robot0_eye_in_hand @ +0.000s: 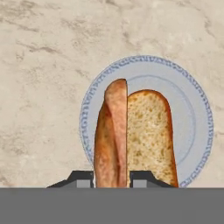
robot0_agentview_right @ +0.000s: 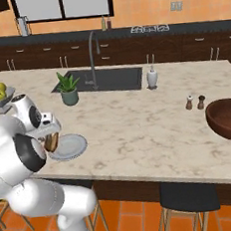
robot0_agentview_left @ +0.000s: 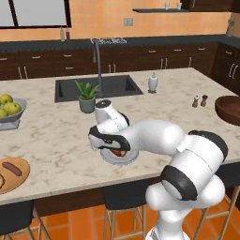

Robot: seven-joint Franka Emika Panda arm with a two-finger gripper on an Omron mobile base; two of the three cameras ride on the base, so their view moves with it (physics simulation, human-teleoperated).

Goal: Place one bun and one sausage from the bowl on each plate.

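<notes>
Bun (robot0_eye_in_hand: pixel 111 135) is clamped in the gripper (robot0_eye_in_hand: pixel 112 177) above grey plate (robot0_eye_in_hand: pixel 192 113); it should be lowered onto the plate, then released.

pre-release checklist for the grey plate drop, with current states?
1. Gripper shut on the bun: ok.
2. Bun over the grey plate: ok.
3. Bun on that plate: not yet, it is in the gripper.
4. Bun touching the plate: cannot tell.
5. Wooden plate has a sausage: ok; its bun: cannot tell, cut off at the edge.
6. Bowl contents: cannot tell.
</notes>
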